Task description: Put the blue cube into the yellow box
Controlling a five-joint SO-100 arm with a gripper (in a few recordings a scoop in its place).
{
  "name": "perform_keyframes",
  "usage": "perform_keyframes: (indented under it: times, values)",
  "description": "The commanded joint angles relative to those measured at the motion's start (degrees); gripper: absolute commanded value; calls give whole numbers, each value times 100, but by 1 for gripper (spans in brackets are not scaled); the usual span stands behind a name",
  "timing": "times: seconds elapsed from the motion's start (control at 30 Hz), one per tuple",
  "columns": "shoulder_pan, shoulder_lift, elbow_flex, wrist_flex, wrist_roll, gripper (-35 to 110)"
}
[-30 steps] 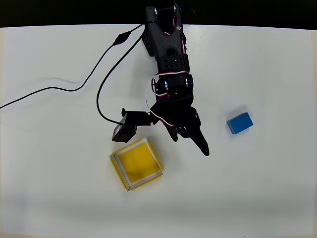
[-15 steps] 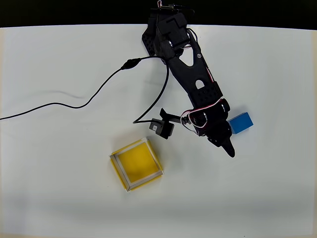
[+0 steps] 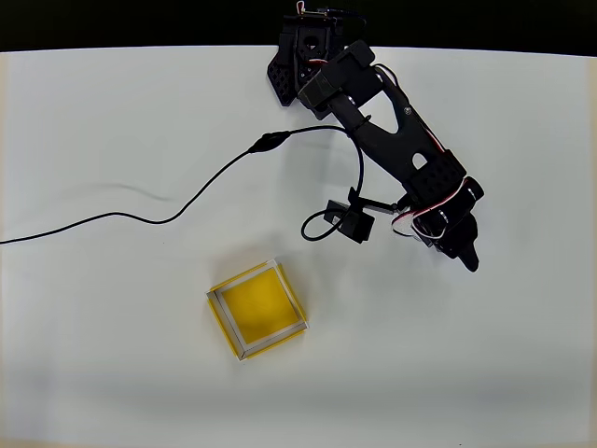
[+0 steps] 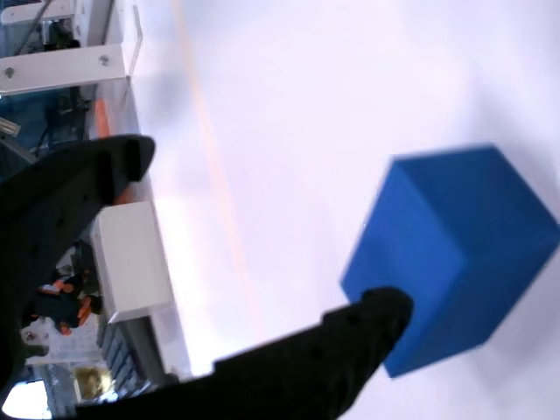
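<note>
So the black arm (image 3: 392, 140) was stretched out toward the right side of the white counter (image 3: 112, 373) in the overhead view, with the tool (image 3: 459, 245) hanging right over the spot where the blue cube sat, so the cube itself was hidden under it from above. The wrist view had it though: the blue cube (image 4: 455, 254) was resting on the counter, sitting at the tip of the lower finger (image 4: 367, 328), looking like it touched or sat just behind it. The other finger (image 4: 79, 175) was well apart from that one, so the tool was spread wide with nothing in it. The yellow box (image 3: 257, 311) sat down and to the left of the tool, well apart from it, turned a bit on the counter. A black cable (image 3: 140, 217) snaked off to the left edge.
</note>
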Motion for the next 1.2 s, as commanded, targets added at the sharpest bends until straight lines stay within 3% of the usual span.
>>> perform_keyframes:
  times: [0.0,0.7,1.17]
  values:
    - [-167,114,-580,44,132,49]
    - [-589,-1292,-1494,-281,334,47]
    - [-439,-1626,-1556,-562,-202,35]
